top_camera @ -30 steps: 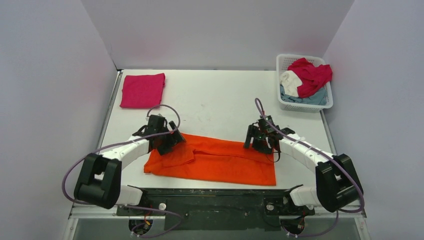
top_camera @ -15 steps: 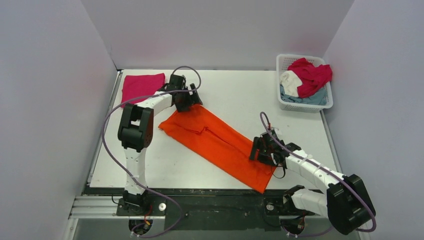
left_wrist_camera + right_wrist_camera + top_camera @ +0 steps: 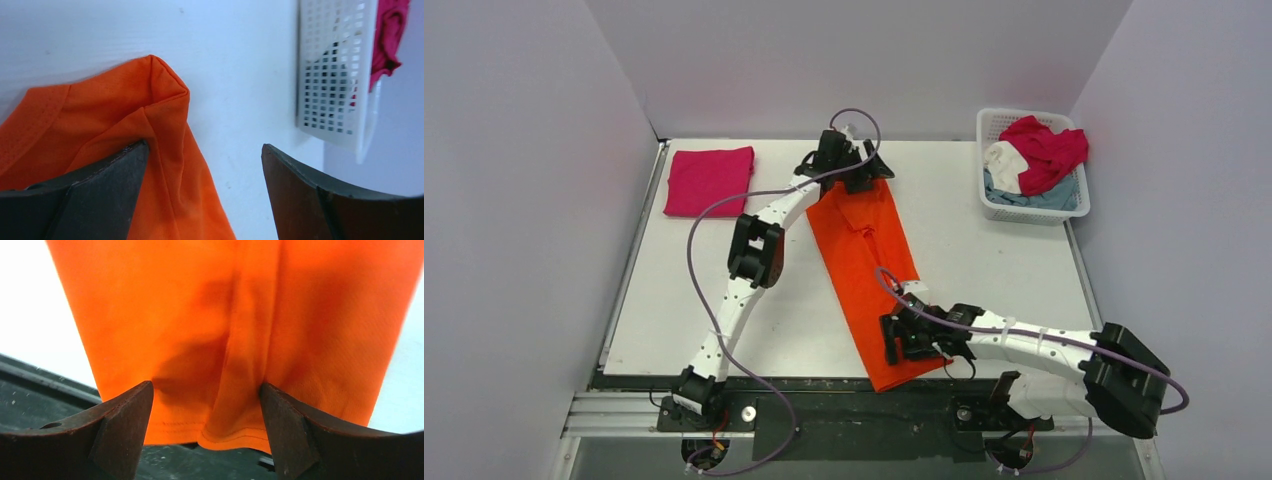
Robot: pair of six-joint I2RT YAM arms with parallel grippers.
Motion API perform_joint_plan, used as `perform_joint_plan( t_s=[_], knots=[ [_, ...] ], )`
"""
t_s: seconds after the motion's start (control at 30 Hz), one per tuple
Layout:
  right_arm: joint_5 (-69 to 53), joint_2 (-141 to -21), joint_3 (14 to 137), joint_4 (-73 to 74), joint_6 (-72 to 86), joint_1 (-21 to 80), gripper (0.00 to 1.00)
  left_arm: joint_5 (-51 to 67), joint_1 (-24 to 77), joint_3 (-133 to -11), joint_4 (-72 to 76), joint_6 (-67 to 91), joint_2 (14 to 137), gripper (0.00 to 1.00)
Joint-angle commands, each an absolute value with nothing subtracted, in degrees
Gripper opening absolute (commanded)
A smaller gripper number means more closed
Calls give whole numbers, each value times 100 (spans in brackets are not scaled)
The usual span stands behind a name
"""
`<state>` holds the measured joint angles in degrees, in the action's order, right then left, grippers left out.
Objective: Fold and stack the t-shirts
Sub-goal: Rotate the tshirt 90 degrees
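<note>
While the left gripper [image 3: 205, 155] and right gripper [image 3: 205, 390] both stand with fingers apart, the orange t-shirt [image 3: 864, 255] lies lengthwise between them.
Left over its far end, right astride the near hem at the table [image 3: 984, 260] edge.

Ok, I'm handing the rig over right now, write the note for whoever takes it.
Left gripper: jaws open, at the far end of the orange t-shirt, holding nothing.
Right gripper: jaws open over its near hem, which overhangs the table edge.
Done: magenta t-shirt folded, far left corner.
Left: finish folding the orange strip and stack it on the magenta one. Then fold the crimson, white and grey-blue shirts in the basket.
</note>
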<state>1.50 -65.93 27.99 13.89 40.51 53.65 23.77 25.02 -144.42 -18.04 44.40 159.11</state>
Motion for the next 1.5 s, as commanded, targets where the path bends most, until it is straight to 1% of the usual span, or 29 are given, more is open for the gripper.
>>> perform_joint_plan(
  t_s=[0.0, 0.1, 0.23, 0.37, 0.5, 0.67, 0.83, 0.97, 1.1, 1.13, 1.2, 1.23, 1.27, 1.3, 1.33, 1.37, 1.4, 1.43, 1.47],
  knots=[
    [-198, -7279, 3423, 1007, 3985, 6052, 73, 2627, 2431, -14671, 46, 5862, 16306, 94],
    [-537, -7893, 3782, 632, 3971, 6226, 73, 2133, 2481, -14916, 401, 6039, 16442, 94],
    [-549, -8386, 4292, 462, 3895, 6324, 72, 1429, 2446, -14961, 774, 6125, 16537, 94],
    [-400, -8791, 4856, 317, 4012, 6328, 73, 1303, 2258, -15083, 943, 6247, 16691, 94],
    [-423, -9114, 5315, 423, 3852, 6285, 72, 1530, 2044, -15135, 883, 6136, 16523, 94],
    [-133, -8581, 5607, 1216, 3564, 6271, 72, 1937, 2024, -14970, 729, 5696, 15774, 94],
    [480, -7824, 5337, 2121, 4032, 6240, 72, 2592, 2172, -14745, 405, 5264, 15008, 94],
    [968, -7020, 4866, 2548, 4555, 6208, 69, 2716, 2317, -14591, -776, 4532, 14241, 94],
    [1231, -6381, 4357, 2705, 5132, 6159, 67, 2536, 2417, -14072, -1922, 3827, 13351, 94],
    [1246, -6328, 4240, 2728, 5291, 6142, 66, 2416, 2463, -13958, -2399, 3587, 13006, 94],
    [1210, -6267, 4104, 2758, 5481, 6101, 62, 1959, 2582, -13466, -3140, 3311, 12422, 94],
    [1177, -6302, 4069, 2757, 5531, 6087, 61, 1792, 2645, -12892, -3306, 3233, 12192, 94],
    [1160, -6337, 4021, 2741, 5584, 6080, 58, 1336, 2792, -12554, -3509, 3131, 11657, 94],
    [1132, -6425, 4010, 2707, 5600, 6075, 58, 1063, 2886, -11703, -3543, 3117, 11379, 94],
    [1119, -6473, 4013, 2667, 5608, 6063, 57, 470, 3097, -11178, -3450, 3152, 10717, 94],
    [1066, -6602, 4023, 2639, 5603, 6059, 56, 187, 3192, -10144, -3342, 3237, 9987, 94],
    [1030, -6671, 4049, 2565, 5580, 6065, 55, -92, 3351, -9563, -3011, 3442, 9643, 94],
    [967, -6783, 4055, 2504, 5567, 6074, 55, -156, 3403, -8464, -2850, 3575, 8906, 94],
    [945, -6841, 4042, 2377, 5564, 6080, 55, -259, 3472, -7484, -2558, 3977, 8527, 94]
  ],
)
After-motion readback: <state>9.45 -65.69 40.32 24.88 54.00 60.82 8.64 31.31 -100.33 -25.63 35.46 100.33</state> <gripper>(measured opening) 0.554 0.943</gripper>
